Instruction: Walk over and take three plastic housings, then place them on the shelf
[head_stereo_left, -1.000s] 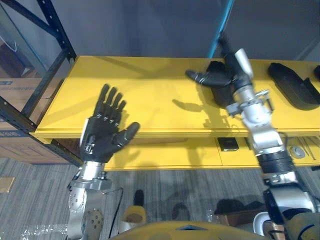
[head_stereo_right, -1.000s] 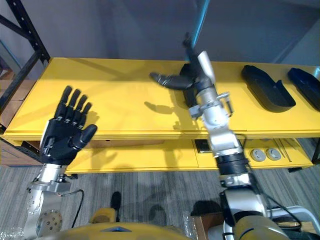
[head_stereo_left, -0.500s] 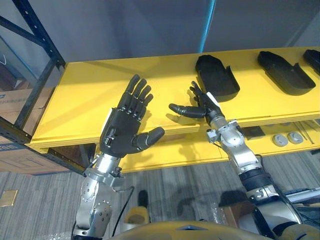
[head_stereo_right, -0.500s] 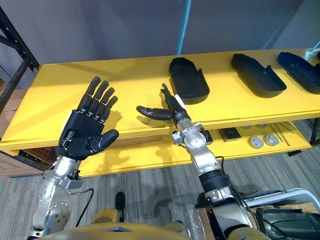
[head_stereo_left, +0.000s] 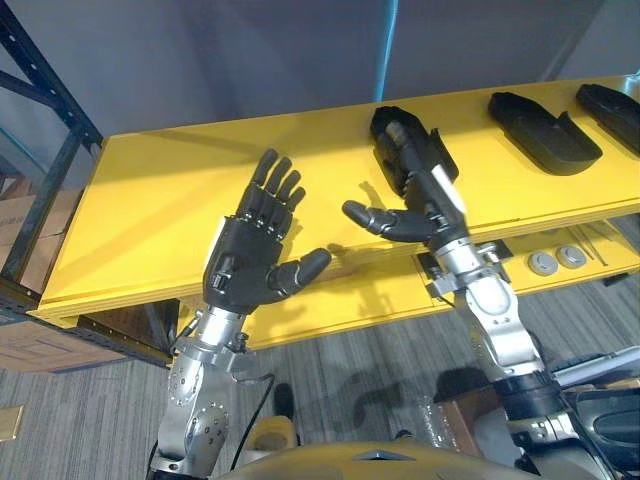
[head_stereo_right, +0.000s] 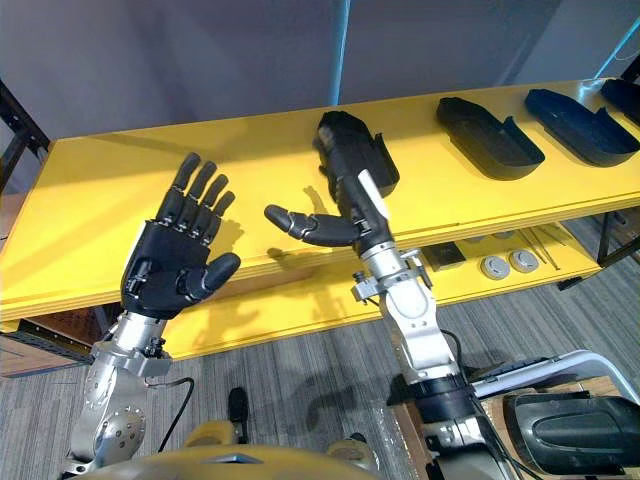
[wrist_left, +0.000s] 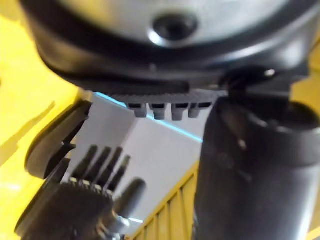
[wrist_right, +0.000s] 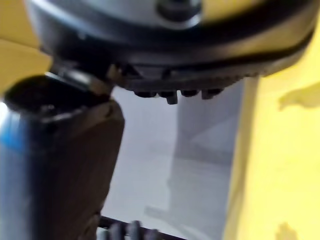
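The left hand (head_stereo_left: 245, 272) and right hand (head_stereo_right: 350, 215) are holding their fingers straight and empty, the right hovering over the leftmost housing (head_stereo_right: 384, 160) on the shelf (head_stereo_right: 90, 200), so it is probably needing a clean lift away without nudging it.

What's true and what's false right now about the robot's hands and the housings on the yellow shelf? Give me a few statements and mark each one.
1. The left hand grips a housing. False: it is open and empty.
2. Several black plastic housings lie on the yellow shelf. True.
3. The right hand has curled round a housing. False: its fingers are straight, stretched over the nearest housing.
4. Two round metal discs lie on the lower level. True.
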